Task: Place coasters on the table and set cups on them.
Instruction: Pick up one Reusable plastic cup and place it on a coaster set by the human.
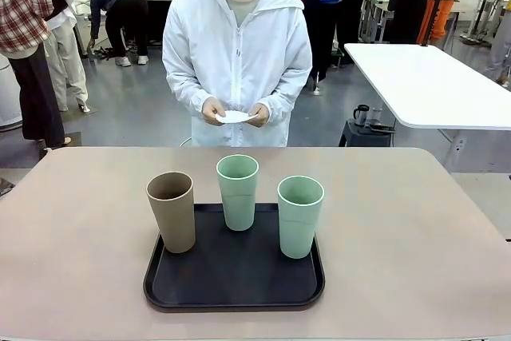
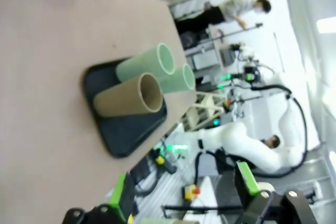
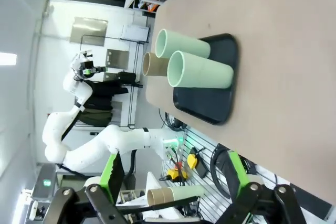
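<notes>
Three cups stand upright on a black tray [image 1: 231, 289] on the beige table [image 1: 72, 229]: a tan-brown cup [image 1: 172, 211] at the left, a pale green cup [image 1: 238, 192] at the back middle and a second pale green cup [image 1: 299, 216] at the right. The person across the table holds white coasters [image 1: 234, 117] in both hands at waist height. In the left wrist view my left gripper [image 2: 184, 192] is open, well away from the tan cup [image 2: 128, 97] and green cups [image 2: 149, 64]. In the right wrist view my right gripper [image 3: 173, 179] is open, off the table's edge, apart from the cups [image 3: 202, 69].
A white table [image 1: 431, 85] stands at the back right beyond the person. Other people move about in the background. Bare tabletop lies on both sides of the tray and in front of the person.
</notes>
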You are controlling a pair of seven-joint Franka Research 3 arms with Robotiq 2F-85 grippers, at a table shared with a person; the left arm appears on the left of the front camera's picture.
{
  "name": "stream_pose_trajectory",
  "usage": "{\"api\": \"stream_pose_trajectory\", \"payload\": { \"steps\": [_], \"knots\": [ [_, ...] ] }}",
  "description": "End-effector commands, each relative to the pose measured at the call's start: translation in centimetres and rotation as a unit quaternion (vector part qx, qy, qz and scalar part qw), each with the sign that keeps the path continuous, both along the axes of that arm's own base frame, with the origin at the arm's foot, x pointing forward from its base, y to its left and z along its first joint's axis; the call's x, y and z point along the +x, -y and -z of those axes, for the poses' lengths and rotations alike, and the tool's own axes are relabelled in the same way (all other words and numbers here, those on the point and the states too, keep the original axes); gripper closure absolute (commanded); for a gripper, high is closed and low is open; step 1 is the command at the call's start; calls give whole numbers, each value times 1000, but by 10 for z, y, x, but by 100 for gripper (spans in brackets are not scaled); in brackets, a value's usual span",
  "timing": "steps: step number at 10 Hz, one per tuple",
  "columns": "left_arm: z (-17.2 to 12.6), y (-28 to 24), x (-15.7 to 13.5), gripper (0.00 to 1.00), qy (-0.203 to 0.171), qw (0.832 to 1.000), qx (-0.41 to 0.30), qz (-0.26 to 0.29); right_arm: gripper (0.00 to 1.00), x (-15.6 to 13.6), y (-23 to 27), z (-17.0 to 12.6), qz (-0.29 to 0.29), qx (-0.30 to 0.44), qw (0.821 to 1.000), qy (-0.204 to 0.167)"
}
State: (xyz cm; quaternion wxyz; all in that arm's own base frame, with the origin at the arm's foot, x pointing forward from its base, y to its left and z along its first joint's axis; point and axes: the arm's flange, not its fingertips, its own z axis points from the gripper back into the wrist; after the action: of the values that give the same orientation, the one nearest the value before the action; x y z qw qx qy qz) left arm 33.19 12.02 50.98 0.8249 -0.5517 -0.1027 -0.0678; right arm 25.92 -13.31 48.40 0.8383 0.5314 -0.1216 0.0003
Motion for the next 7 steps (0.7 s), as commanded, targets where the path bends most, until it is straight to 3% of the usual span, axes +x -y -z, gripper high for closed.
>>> {"api": "stream_pose_trajectory", "payload": {
  "steps": [1, 7],
  "knots": [
    [0, -6, -13, 0, -28, 999, -5, -32, 0, -32, -11, 18, 7, -16, 1000, 1],
    [26, -14, -21, 0, -68, 994, 3, -90, 0, -47, 14, 39, 28, -10, 999, -12]
  ]
}}
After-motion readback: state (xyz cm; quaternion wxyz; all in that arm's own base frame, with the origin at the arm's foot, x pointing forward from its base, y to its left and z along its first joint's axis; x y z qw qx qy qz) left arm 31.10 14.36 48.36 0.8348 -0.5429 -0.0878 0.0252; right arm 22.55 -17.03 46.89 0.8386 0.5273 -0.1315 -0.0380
